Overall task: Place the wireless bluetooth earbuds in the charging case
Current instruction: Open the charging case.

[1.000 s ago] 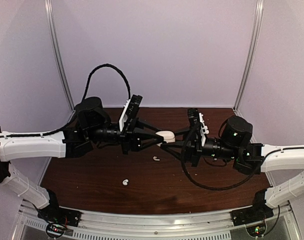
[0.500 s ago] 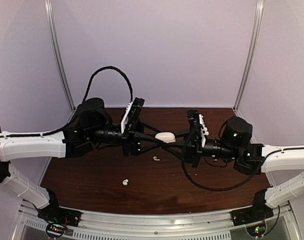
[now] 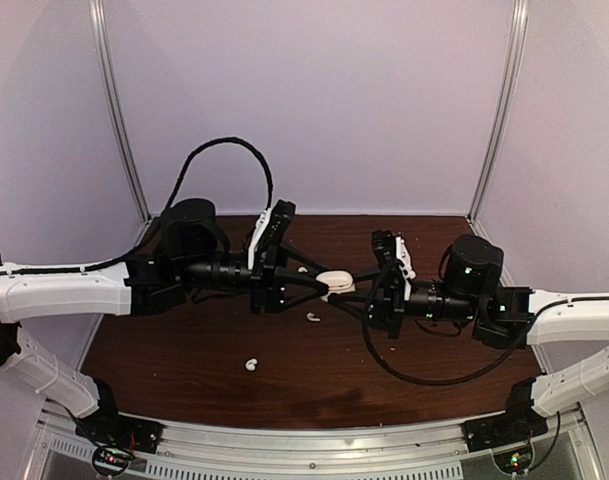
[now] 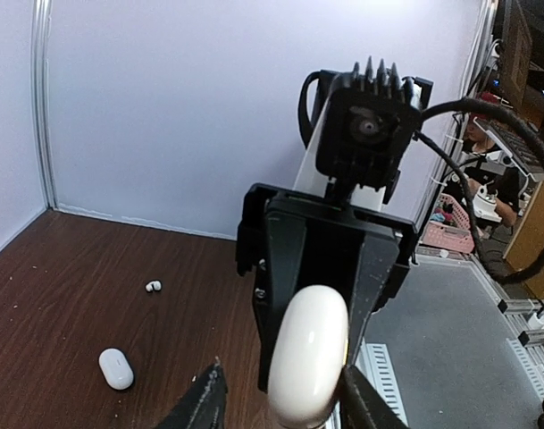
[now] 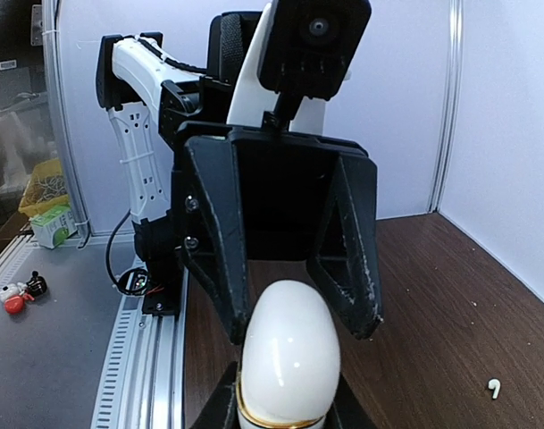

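A white pebble-like charging case (image 3: pixel 334 283) is held in the air between the two arms above the table's middle. My right gripper (image 3: pixel 344 291) is shut on its lower end, where a gold seam shows in the right wrist view (image 5: pixel 289 357). My left gripper (image 3: pixel 324 286) is open with its fingers astride the case's other end; in the left wrist view (image 4: pixel 307 362) one finger is beside the case and the other is apart. Two white earbuds (image 3: pixel 312 318) (image 3: pixel 251 365) lie on the table below. Another earbud (image 4: pixel 152 286) lies further back.
A second white case (image 4: pixel 116 368) lies on the brown table (image 3: pixel 184 350), seen best in the left wrist view. One earbud (image 5: pixel 493 387) lies near the wall in the right wrist view. White walls close the back and sides; a metal rail (image 3: pixel 314 445) runs along the near edge.
The case and both grippers have sunk a little toward the table. The left gripper has turned and come further over the case.
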Available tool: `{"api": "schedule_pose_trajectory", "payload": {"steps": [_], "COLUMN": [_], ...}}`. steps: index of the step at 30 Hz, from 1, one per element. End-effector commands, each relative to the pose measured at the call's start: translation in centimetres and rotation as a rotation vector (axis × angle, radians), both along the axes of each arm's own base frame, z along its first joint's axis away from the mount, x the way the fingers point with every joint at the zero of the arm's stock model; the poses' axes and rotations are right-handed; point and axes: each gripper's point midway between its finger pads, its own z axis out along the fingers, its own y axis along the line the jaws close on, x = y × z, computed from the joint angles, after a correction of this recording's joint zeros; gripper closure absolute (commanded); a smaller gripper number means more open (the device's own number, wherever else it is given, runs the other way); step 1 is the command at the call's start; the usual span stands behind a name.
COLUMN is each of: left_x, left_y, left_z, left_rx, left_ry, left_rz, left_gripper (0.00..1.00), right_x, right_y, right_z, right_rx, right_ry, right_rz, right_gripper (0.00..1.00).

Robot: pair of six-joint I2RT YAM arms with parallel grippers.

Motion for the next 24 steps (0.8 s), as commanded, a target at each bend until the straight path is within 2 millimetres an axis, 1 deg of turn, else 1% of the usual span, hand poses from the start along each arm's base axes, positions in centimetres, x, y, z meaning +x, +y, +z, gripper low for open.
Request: {"api": "schedule_pose_trajectory", "payload": {"steps": [1,6,9,12,15,17,21,23,24], "left_x": [1.3,2.9,3.2,2.7,2.2,2.4,4.5,6.3,7.4], "left_y": [0.0,0.4,0.4,0.5,1.0,1.5,3.1,3.7,3.9], "left_z": [2.9,2.7,2.1,2.0,2.4,2.7,2.6,1.9,1.1], "left_rx": [-0.068,-0.066,-0.054,-0.051,-0.07,-0.075,-0.05,-0.008,0.028], "left_ry": [-0.018,0.008,0.016,0.008,-0.007,-0.01,-0.017,-0.005,0.001], "left_rz": [0.054,0.117,0.123,0.096,0.082,0.093,0.185,0.238,0.267], "left_gripper": [0.56,0.57,0.58,0.56,0.51,0.47,0.45,0.41,0.39], "right_x": [-0.8,-1.0,-0.9,-0.7,-0.5,-0.3,-0.1,0.0,0.2], "right_y": [-0.3,-0.5,-0.7,-0.9,-1.3,-1.7,-2.5,-3.0,-3.3], "right_z": [-0.3,-0.4,-0.3,-0.4,-0.6,-0.7,-1.0,-1.2,-1.3], "right_rx": [-0.018,-0.02,-0.018,-0.015,-0.011,-0.01,-0.002,0.0,0.004], "right_ry": [-0.019,-0.021,-0.023,-0.019,-0.018,-0.016,-0.003,-0.003,0.012], "right_rz": [0.032,0.031,0.022,0.006,-0.022,-0.039,-0.063,-0.075,-0.084], "right_gripper": [0.92,0.93,0.93,0.94,0.95,0.95,0.95,0.96,0.96]}}
